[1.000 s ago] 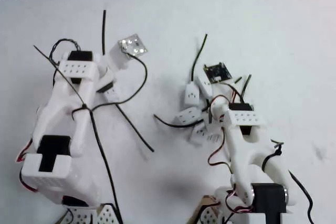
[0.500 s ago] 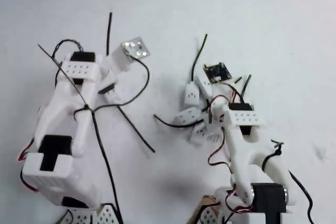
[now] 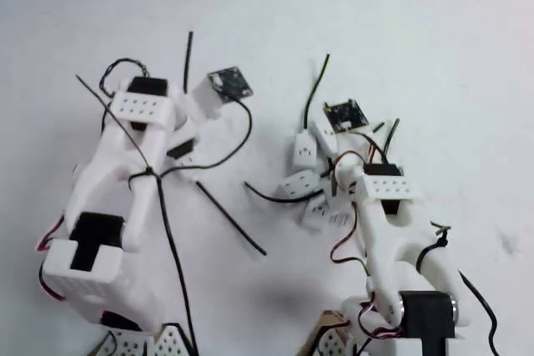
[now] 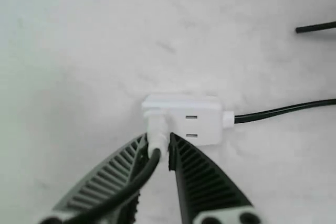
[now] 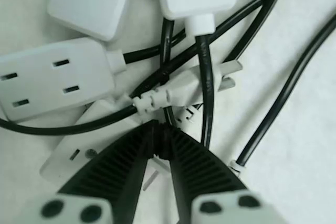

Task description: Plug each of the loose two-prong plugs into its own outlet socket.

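1. the left gripper has its jaws pinched narrow on a small white plug, and the plug's black cord runs back between them.
2. that plug sits against the face of a white socket block carried along with it. i cannot tell whether the prongs are fully home. the pair of slots beside it is free, and the block's own lead trails away.
3. the right gripper has its jaws drawn almost together with nothing between them. its tips are just beside a loose plug lying on its side with its prongs bare.
4. that plug lies in a tangle of black cords and other socket blocks. from above, this heap sits just ahead of the right arm, well apart from the left arm.
5. the plugs look light, hard and smooth, so they would likely slip in a loose pinch. take one by the flat sides of its body, behind the prongs, not by the ribbed neck or the cord.
6. the cords look springy and may twist a plug off line. the blocks look light enough to slide when pushed, so one probably needs bracing.
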### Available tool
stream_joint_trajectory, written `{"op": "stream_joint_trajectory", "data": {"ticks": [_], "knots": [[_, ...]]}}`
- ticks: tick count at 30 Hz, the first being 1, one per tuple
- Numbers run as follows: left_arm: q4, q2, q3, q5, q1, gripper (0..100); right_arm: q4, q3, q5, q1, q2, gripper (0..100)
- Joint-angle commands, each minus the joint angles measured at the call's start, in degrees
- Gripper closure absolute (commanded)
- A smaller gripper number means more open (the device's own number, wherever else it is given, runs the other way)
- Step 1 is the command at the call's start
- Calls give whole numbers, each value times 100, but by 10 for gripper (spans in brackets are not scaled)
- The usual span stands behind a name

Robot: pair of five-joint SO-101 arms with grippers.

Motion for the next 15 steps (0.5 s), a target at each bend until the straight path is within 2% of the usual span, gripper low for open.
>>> {"op": "stream_joint_trajectory", "data": {"ticks": [1,3,6,10,15], "knots": [[167,40,316,246,576,979,-136,-70,9,66,66,980],[35,-101,563,440,901,979,-145,-70,9,75,66,980],[-633,-532,1108,879,1209,979,-145,-79,0,145,66,980],[-1301,-1138,1987,967,1446,979,-198,-97,-396,409,48,980],[-1301,-1640,2426,949,1147,979,-233,-97,-431,418,48,980]]}}
